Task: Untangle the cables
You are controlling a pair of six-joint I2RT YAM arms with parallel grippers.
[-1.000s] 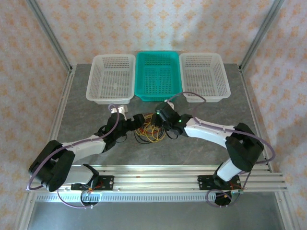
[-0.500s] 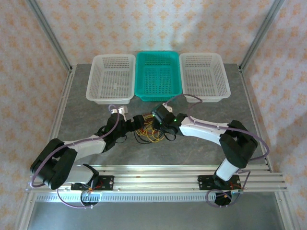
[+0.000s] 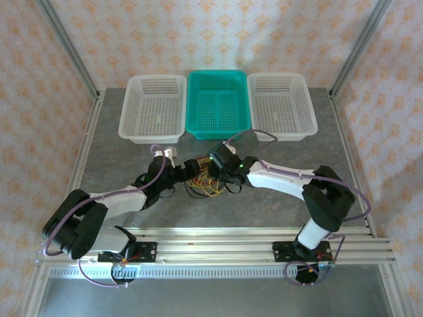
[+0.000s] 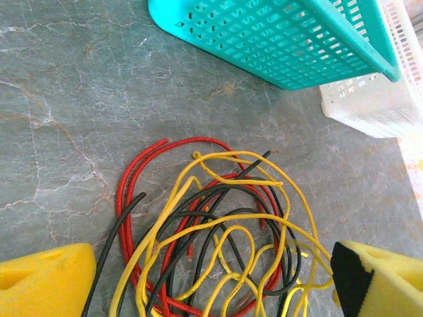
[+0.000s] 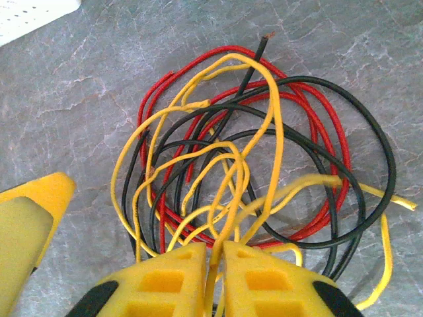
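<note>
Now pinching a yellow cable [image 5: 272, 132] bottom-centre, the right gripper [image 5: 213, 277] may drag the interlaced red cable [image 5: 198, 53] and black cable [image 5: 390, 158] along; the left gripper [image 4: 211, 281] gapes.

Top view first: perched above and behind the arm bases [image 3: 139, 251], tipped down toward the far wall, well back, taking in the whole table [image 3: 119, 198] and the baskets [image 3: 153, 105]. Over to the left wrist: down low, very near, peering forward across the tabletop between the left fingers [image 4: 39, 281] at the bottom corners, cables [image 4: 218, 238] just below, teal basket [image 4: 284, 39] ahead. Now the right wrist: nearer yet, aimed almost straight down past the right fingers [image 5: 165, 277] at the bottom edge. Sharing the cables across all three; sharing the teal basket between top and left wrist.
</note>
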